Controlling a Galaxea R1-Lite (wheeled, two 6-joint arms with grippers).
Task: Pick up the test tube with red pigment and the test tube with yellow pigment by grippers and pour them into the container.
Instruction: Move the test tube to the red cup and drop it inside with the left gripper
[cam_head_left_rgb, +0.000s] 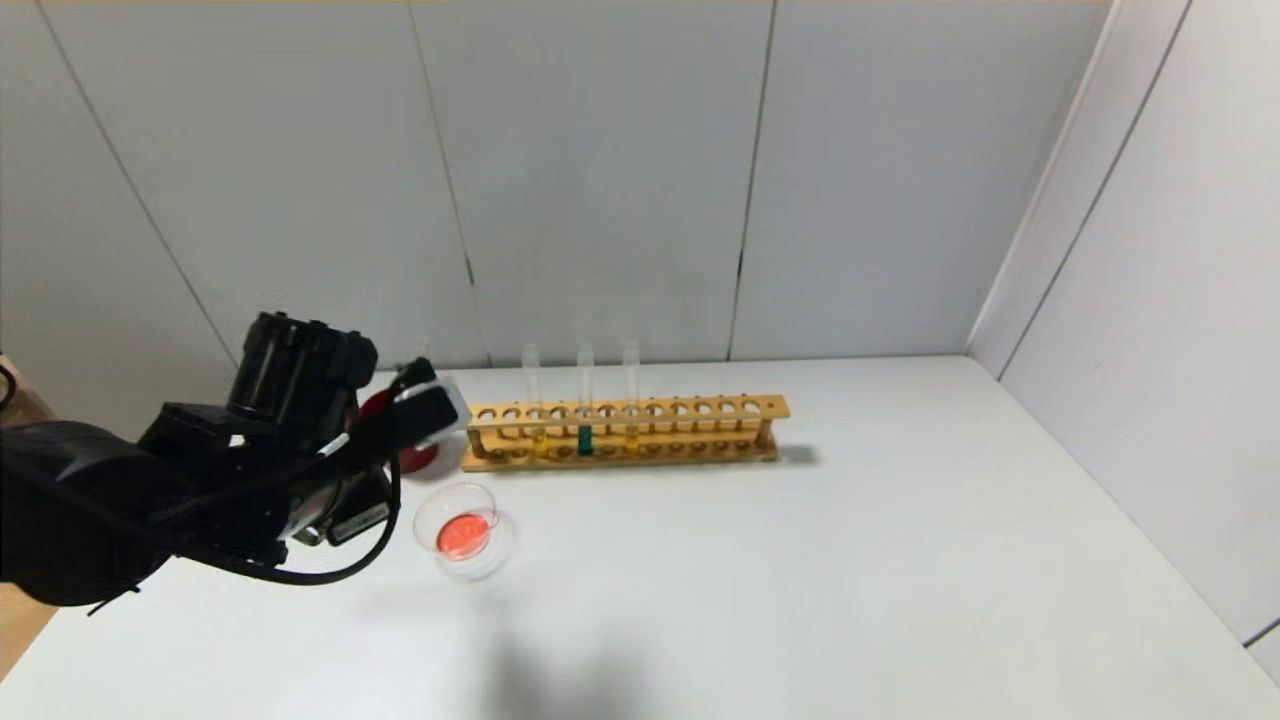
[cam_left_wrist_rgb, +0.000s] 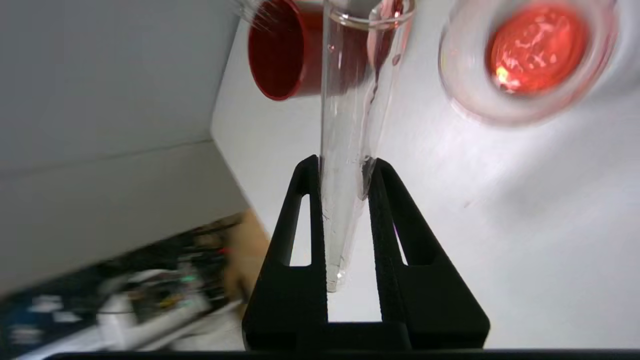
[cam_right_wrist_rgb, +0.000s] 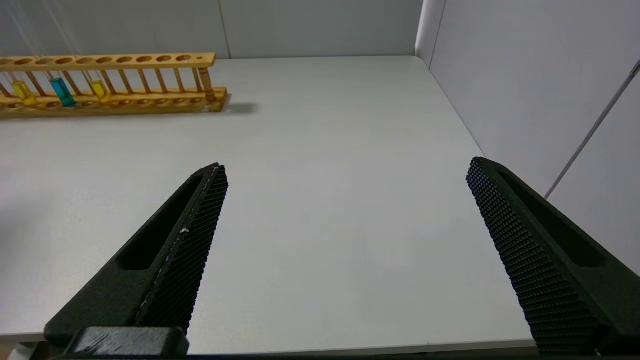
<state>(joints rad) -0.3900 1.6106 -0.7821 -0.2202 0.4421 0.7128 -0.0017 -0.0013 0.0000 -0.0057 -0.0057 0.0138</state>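
Left gripper (cam_left_wrist_rgb: 344, 165): fingers clamp slim clear glass tube with red traces (cam_left_wrist_rgb: 350, 100), seemingly emptied; shallow clear glass dish (cam_head_left_rgb: 466, 530), frame lower left, holds red.
Right gripper (cam_right_wrist_rgb: 345, 175): fingers wide, idle.
Next: pale-yellow tube (cam_head_left_rgb: 533, 400).

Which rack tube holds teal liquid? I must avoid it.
The middle tube of three in the wooden rack; its neighbours hold yellow.

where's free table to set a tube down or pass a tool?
Free: the white table right of and in front of the wooden rack, out to the side wall; the open right tool hovers there. Crowded: left end, where container, red cup and left tool gripping the red-pigment tube cluster.
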